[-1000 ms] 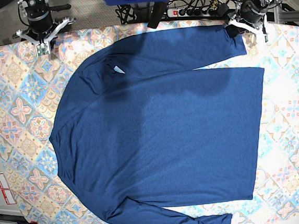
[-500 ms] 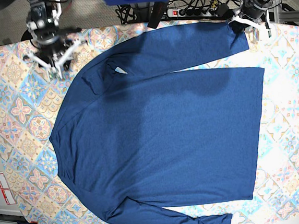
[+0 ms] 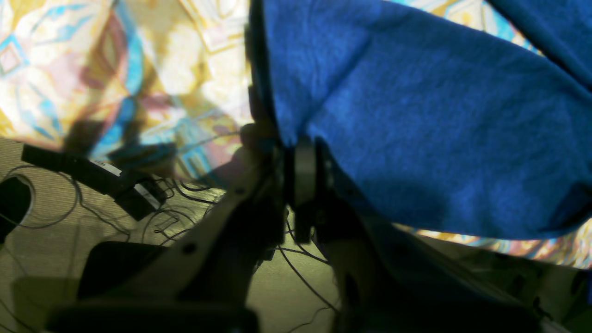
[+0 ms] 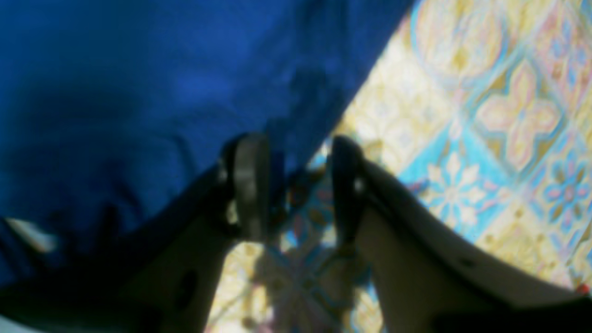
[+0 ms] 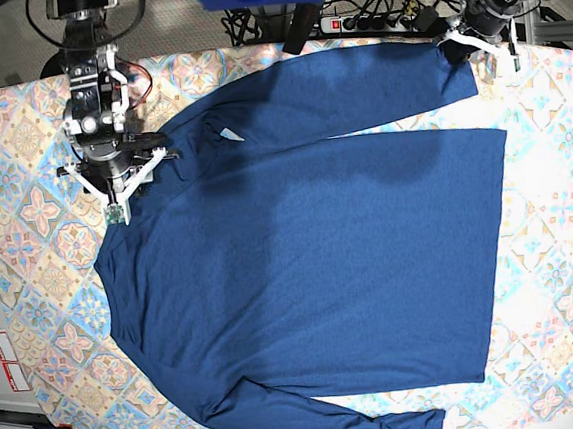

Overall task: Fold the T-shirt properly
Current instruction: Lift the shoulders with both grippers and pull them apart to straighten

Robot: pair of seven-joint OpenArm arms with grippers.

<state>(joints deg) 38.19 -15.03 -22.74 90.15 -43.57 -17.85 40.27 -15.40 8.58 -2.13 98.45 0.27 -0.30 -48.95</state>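
I see the shirt (image 5: 309, 243) spread flat on the table (image 5: 27, 227), its long axis running across the base view: neck and shoulders toward that view's left, hem toward its right. One sleeve stretches along the far edge to the top right corner, the other along the near edge at the bottom. My left gripper (image 5: 461, 47) sits at that top right corner, and in its wrist view its fingers (image 3: 303, 171) are pressed together on the blue cuff fabric. My right gripper (image 5: 115, 179) hovers over the shirt's far shoulder edge; in its wrist view the fingers (image 4: 249, 180) stand apart, straddling the cloth's border where it meets the patterned tablecloth (image 4: 485, 115).
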